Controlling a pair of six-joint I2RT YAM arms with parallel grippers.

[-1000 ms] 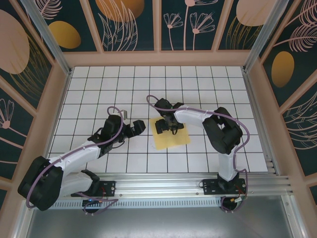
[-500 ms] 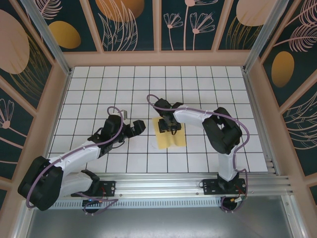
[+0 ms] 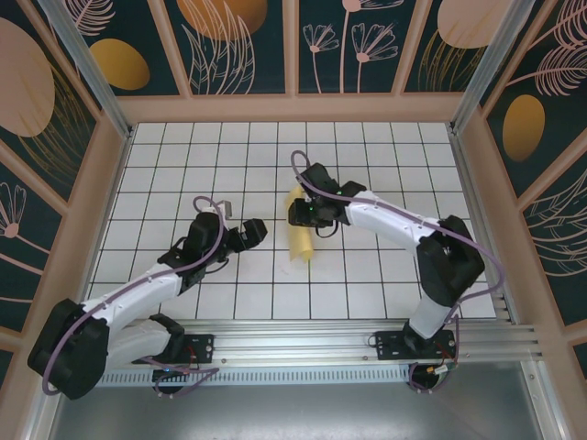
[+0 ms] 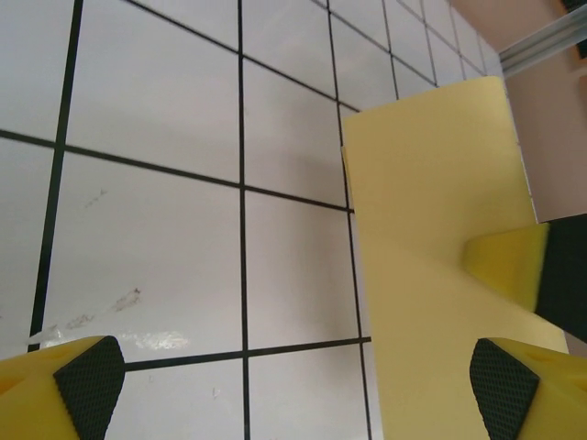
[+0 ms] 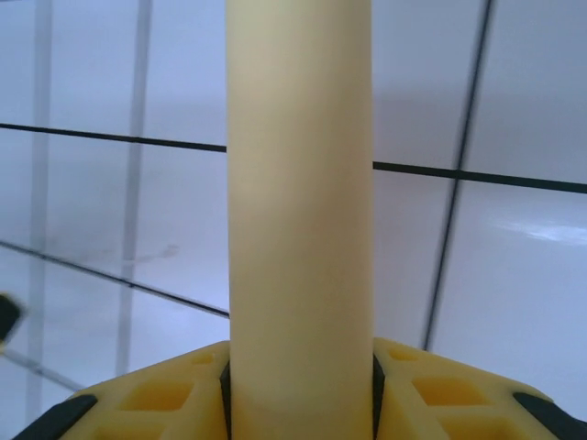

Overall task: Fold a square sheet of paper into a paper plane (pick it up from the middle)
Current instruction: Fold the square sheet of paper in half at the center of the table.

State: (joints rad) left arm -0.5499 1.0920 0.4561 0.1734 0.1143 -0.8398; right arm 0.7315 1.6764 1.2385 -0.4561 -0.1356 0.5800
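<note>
Right wrist view has the right gripper (image 5: 300,390) pinched on the middle of the square sheet of paper (image 5: 300,202), drooping over the table (image 3: 183,147), likely light, flimsy, crease-prone, while the left gripper (image 3: 253,235) gapes empty beside it

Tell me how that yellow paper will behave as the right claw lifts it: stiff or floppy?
Probably floppy: the paper bows into a soft rounded hump in the right claw, with no sharp crease. Likely light and thin, so it may sway or slip from the narrow pinch.
</note>
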